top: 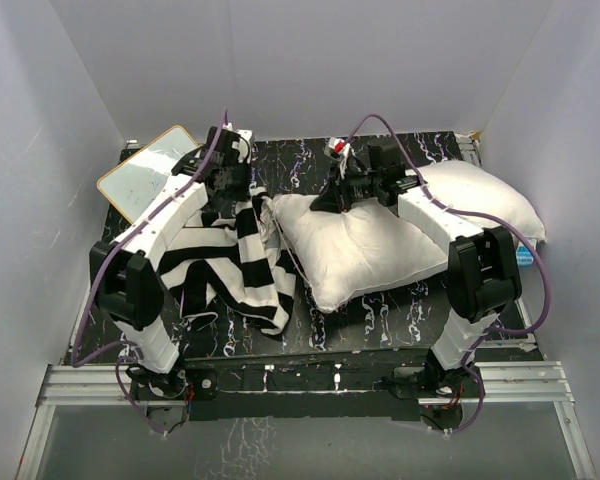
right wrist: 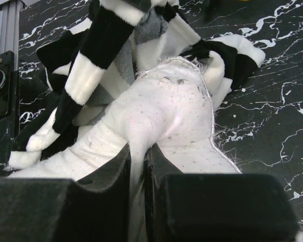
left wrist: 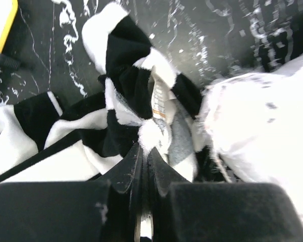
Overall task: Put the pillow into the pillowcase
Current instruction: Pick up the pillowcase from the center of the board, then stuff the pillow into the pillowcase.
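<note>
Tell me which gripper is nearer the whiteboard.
Left. The left gripper, shut on the pillowcase, is just right of the whiteboard; the right gripper, pinching the pillow, is farther right, past the pillowcase.

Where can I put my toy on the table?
Bare table shows at the far edge, behind the pillow, and in a strip at the near edge in front of it. The middle is crowded: the pillowcase meets the pillow there.
</note>
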Robot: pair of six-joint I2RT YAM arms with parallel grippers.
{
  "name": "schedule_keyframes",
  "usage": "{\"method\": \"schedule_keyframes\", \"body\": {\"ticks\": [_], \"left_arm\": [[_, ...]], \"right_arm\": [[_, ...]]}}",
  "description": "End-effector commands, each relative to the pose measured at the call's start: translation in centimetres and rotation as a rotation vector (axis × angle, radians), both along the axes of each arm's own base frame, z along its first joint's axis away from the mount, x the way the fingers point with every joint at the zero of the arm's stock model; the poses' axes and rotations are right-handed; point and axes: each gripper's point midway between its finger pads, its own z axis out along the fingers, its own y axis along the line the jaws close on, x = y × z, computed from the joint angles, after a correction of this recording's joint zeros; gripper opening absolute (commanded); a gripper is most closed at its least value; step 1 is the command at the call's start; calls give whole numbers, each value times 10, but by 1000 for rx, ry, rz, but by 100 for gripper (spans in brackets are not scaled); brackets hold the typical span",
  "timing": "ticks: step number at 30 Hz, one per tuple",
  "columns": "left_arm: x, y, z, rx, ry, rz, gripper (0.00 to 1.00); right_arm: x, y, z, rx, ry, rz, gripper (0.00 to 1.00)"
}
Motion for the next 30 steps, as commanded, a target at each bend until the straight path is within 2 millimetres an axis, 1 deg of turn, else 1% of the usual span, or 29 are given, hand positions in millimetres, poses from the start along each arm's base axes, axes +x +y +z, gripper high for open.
{"method": "schedule_keyframes", "body": {"ticks": [1, 3, 6, 11, 14, 16, 17, 19, 21, 23, 24, 27, 29, 30], "left_arm": [[-3, -16, 53, -133, -105, -47, 0], [-6, -21, 59, -165, -117, -66, 0], [-13, -30, 74, -226, -141, -111, 0], [-30, -27, 101, -261, -213, -128, 0], [-49, -31, 118, -311, -243, -185, 0], [-66, -33, 125, -346, -251, -226, 0], [-76, -32, 131, -361, -261, -241, 0], [-93, -28, 134, -377, -268, -247, 0], [-110, -22, 125, -383, -243, -233, 0], [-125, -19, 106, -391, -181, -221, 0], [-133, -19, 94, -400, -142, -220, 0], [-152, -23, 61, -447, -36, -209, 0], [-161, -25, 43, -472, 14, -196, 0], [-164, -25, 40, -483, 22, -191, 0]], "right_arm": [[-19, 16, 60, 55, -188, 123, 8], [-26, 25, 61, 42, -203, 146, 8], [-39, 42, 53, 11, -213, 190, 8], [-60, 62, 44, -18, -233, 253, 8], [-68, 70, 35, -49, -238, 256, 8], [-63, 72, 25, -90, -233, 209, 8], [-60, 71, 17, -109, -221, 181, 8], [-56, 65, -5, -157, -188, 138, 8], [-58, 58, -27, -200, -157, 118, 8], [-64, 54, -41, -213, -140, 124, 8], [-66, 53, -44, -212, -138, 129, 8], [-75, 55, -39, -181, -148, 163, 8], [-83, 59, -34, -154, -154, 199, 8], [-87, 61, -33, -147, -159, 216, 8]]}}
